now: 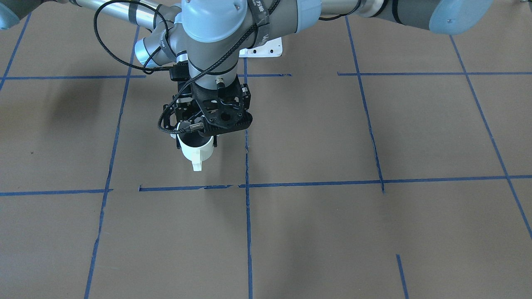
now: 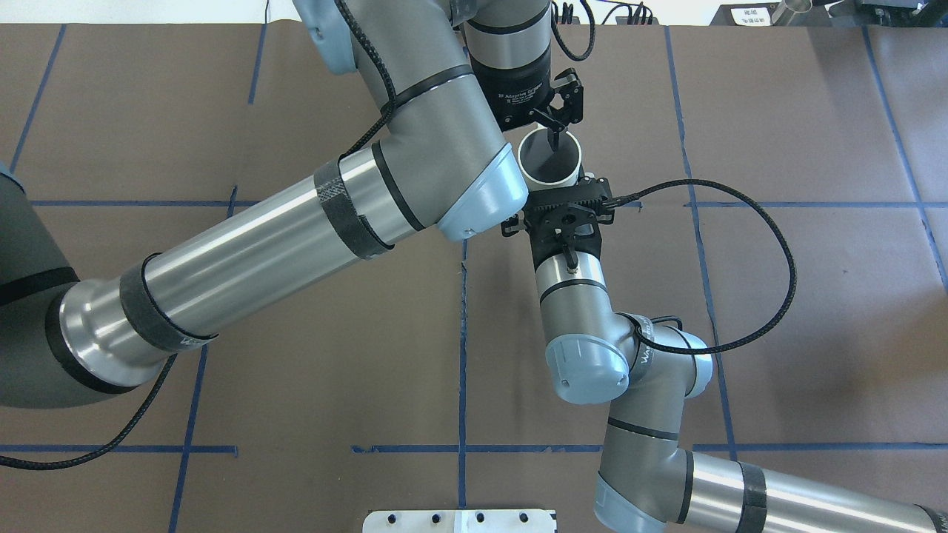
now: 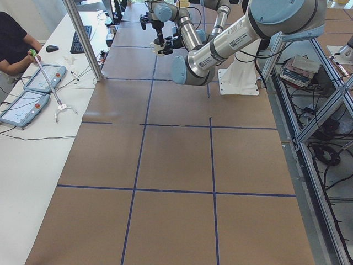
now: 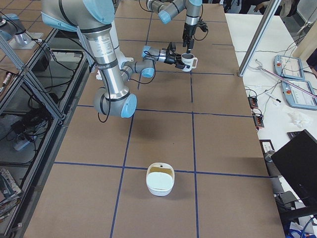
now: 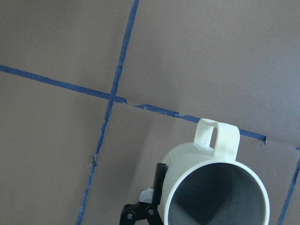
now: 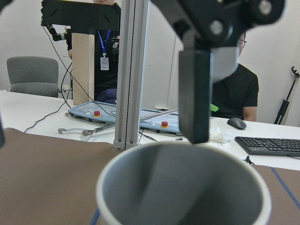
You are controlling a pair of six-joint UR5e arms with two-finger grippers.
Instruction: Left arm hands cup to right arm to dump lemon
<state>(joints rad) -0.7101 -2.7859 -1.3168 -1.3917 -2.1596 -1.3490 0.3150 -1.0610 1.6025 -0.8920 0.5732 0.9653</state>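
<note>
Right up against the right wrist camera sits the cup (image 6: 185, 187), held above the surface with the left end effector (image 2: 552, 141) open just above its rim. It looks light, rigid and glossy (likely slippery). The right end effector (image 2: 570, 194) seems clamped round its wall.

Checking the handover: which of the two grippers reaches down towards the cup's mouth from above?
The left gripper, the one lettered in white: one finger hovers just above the cup rim. The right gripper, with the pierced bracket, meets the cup from the side.
</note>
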